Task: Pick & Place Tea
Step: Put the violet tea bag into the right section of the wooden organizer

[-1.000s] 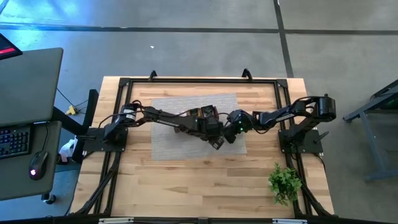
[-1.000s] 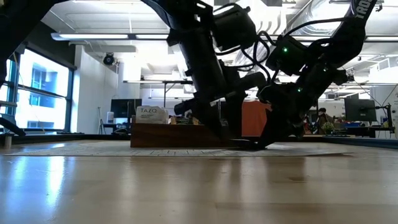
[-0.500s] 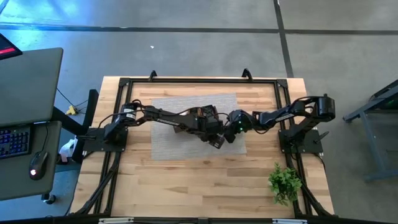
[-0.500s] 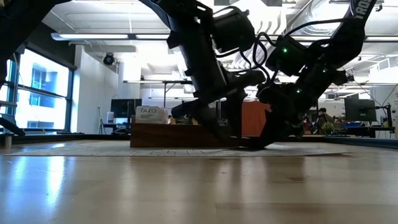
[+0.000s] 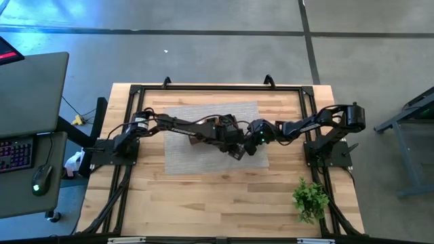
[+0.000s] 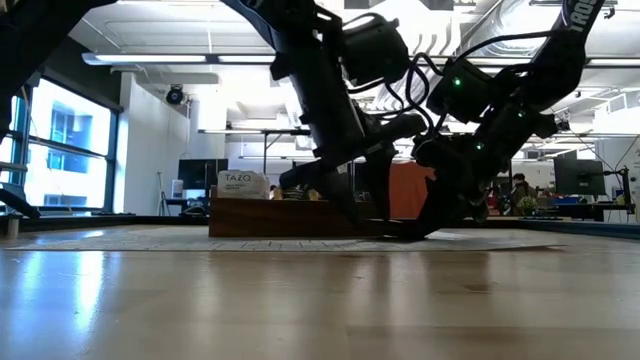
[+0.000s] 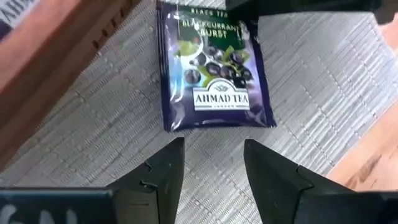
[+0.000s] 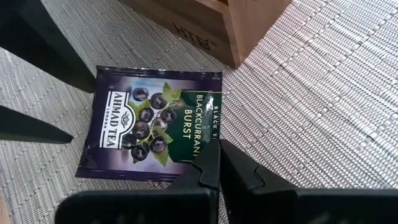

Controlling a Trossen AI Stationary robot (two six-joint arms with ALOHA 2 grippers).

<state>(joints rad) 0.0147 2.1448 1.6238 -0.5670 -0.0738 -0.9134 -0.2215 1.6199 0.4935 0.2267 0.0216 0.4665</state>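
Observation:
One tea sachet (image 7: 214,68), purple and green with "AHMAD TEA" printed on it, lies flat on the grey mat (image 7: 323,81) beside the wooden tray (image 7: 56,56). The right wrist view shows the same sachet (image 8: 152,124) and the tray's corner (image 8: 211,25). My left gripper (image 7: 211,158) is open and hovers just short of the sachet's lower edge, touching nothing. My right gripper (image 8: 217,155) is shut at the opposite edge. In the high view both grippers (image 5: 237,150) (image 5: 251,144) meet at the mat's middle. A white "TAZO" sachet (image 6: 245,183) stands in the tray. My right gripper has its shut fingers (image 8: 208,168) on the sachet's printed "BLACK TEA" edge (image 8: 214,134), near a corner, slanting down from the table's right. The fingers hide whether they pinch this edge or only press on it. The sachet stays flat on the mat.
The tray (image 5: 217,125) stands on the mat's far part, right behind both grippers. A small green plant (image 5: 310,198) stands near the table's near right corner. Bare wooden tabletop (image 5: 203,203) stretches along the near side. A black frame (image 5: 135,91) rims the table.
My left gripper has turned a little on the spot, close to the sachet and the right gripper. The right gripper and the sachet have stayed put.

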